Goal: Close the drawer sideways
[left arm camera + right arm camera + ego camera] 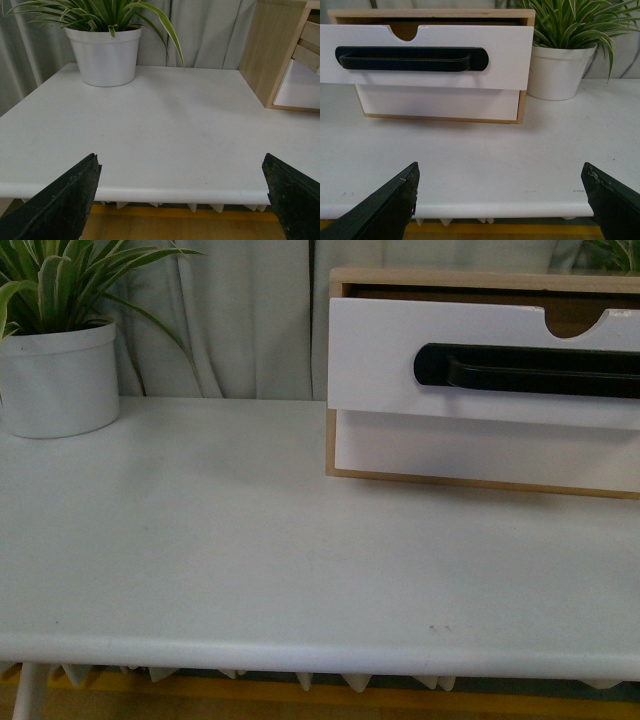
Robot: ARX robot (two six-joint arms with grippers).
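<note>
The drawer (400, 360), white-fronted with a long black bar handle (530, 370) and a half-round notch, sticks out of its light wood frame (440, 280) at the table's back right. In the right wrist view the drawer (505, 55) faces me, pulled out over a plain white lower front (440, 102). My right gripper (500, 200) is open and empty at the table's near edge, well short of the drawer. My left gripper (182, 192) is open and empty at the near edge, with the frame's side (265, 50) far off. Neither gripper shows in the front view.
A white pot with a striped green plant (60, 375) stands at the table's back left; it also shows in the left wrist view (105, 55). Another potted plant (560, 70) stands beside the frame. The white table (250, 540) has a rounded near edge. Grey curtains hang behind.
</note>
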